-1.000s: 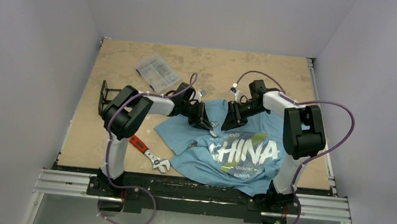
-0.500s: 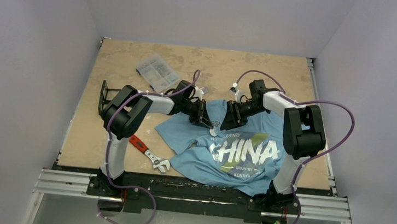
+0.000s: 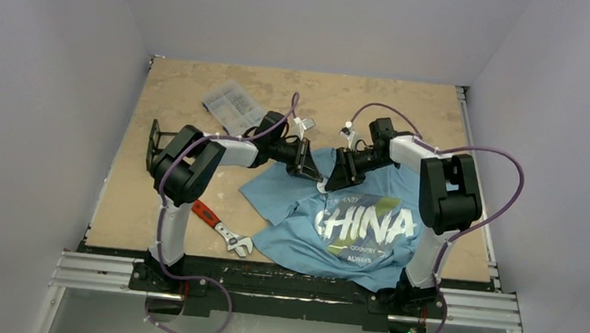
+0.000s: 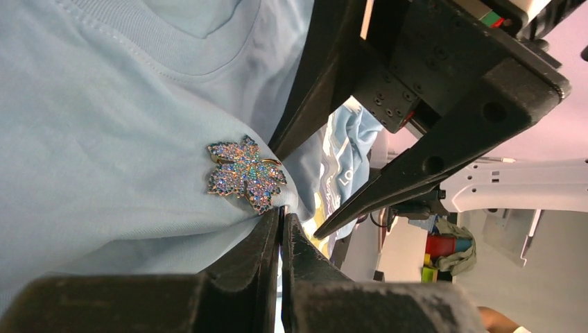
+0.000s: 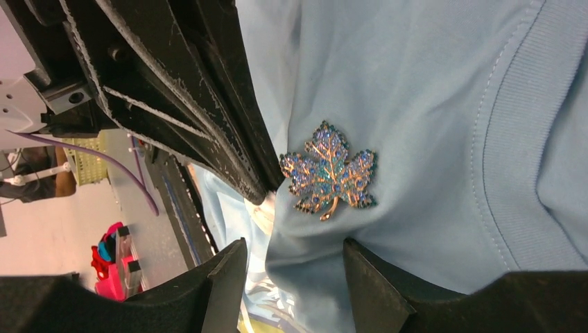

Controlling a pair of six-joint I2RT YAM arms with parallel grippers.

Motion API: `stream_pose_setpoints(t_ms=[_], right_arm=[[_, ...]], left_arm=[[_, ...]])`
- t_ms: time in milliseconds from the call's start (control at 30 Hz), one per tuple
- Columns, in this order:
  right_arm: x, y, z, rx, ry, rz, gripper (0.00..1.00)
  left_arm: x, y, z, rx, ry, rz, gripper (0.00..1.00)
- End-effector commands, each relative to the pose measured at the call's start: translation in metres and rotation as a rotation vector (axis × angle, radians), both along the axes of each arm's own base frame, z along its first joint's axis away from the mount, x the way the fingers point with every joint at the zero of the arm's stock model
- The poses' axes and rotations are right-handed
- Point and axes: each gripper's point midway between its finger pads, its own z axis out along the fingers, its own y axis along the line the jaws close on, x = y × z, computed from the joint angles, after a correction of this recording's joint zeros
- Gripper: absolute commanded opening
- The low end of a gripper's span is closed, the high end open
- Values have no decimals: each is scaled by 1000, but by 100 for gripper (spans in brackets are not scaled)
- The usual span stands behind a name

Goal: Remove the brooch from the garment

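The garment (image 3: 366,247), a light blue T-shirt with white "CHINA" lettering, lies at the table's front middle. The brooch (image 4: 244,175), a jewelled maple leaf, is pinned below the collar; it also shows in the right wrist view (image 5: 329,175). My left gripper (image 3: 312,171) is shut, its tips (image 4: 281,211) pinching a raised fold of the shirt right beside the brooch. My right gripper (image 3: 331,176) faces it, open, its jaws (image 5: 295,246) on either side of the shirt fold just under the brooch. In the top view the brooch is hidden between the grippers.
A red-handled adjustable wrench (image 3: 221,226) lies left of the shirt near the front edge. A clear plastic parts box (image 3: 235,105) sits at the back left. A black bracket (image 3: 153,141) stands by the left arm.
My left gripper has risen, lifting the shirt's collar area with it; the shirt's left side has been dragged rightward. The right arm has barely moved.
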Motion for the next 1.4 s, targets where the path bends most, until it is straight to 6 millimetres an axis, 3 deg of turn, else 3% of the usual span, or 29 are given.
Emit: stream_pose_setpoints(t_ms=[0,200,533,1367], right_arm=[[12,8,10,72,-46,1,57],[12,12,16,109,-45,3,55],[7,15,18,141,-1,9,39],[16,8,14,159,89,-65,39]], left_arm=[[10,-8,22,-91,-57,-29,0],[8,-7,19,-93,-39,-24,0],[10,-8,21,-99,-33,-8,0],[13,-8,21,-96,-46,14,0]])
